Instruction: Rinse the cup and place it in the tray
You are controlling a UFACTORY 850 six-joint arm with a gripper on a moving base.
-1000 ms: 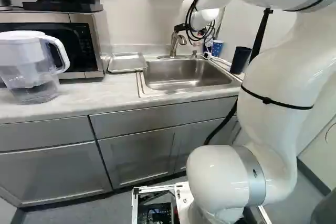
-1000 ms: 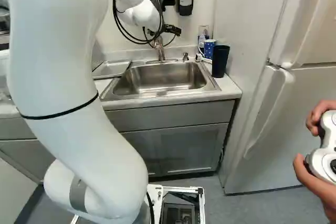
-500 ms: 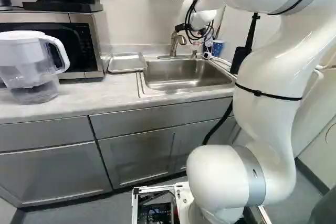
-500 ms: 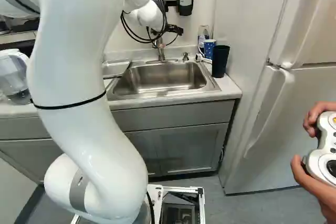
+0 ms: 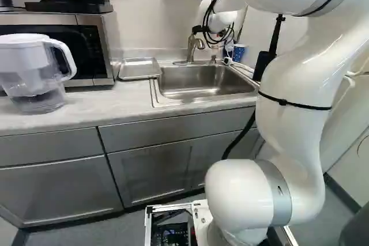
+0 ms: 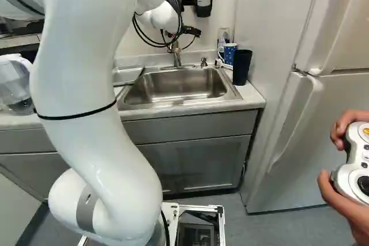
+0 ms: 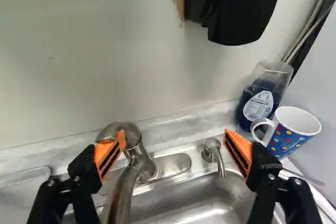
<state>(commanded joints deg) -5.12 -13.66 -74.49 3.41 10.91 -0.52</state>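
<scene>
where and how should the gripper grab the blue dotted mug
Probably by the mug's rim, the open gripper coming from above to straddle its wall: it stands upright, mouth up, with the soap bottle near its handle and the dark cup close opposite.

White-lidded pitcher point(image 5: 29, 67) near a microwave point(image 5: 89, 50)

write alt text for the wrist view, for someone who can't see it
A black two-fingered gripper with orange pads, open and empty, points past a curved metal faucet and small metal spout at the back edge of a stainless steel sink. Beyond one finger, a white-and-blue mug with coloured dots stands beside a clear bottle of dark blue liquid.
</scene>
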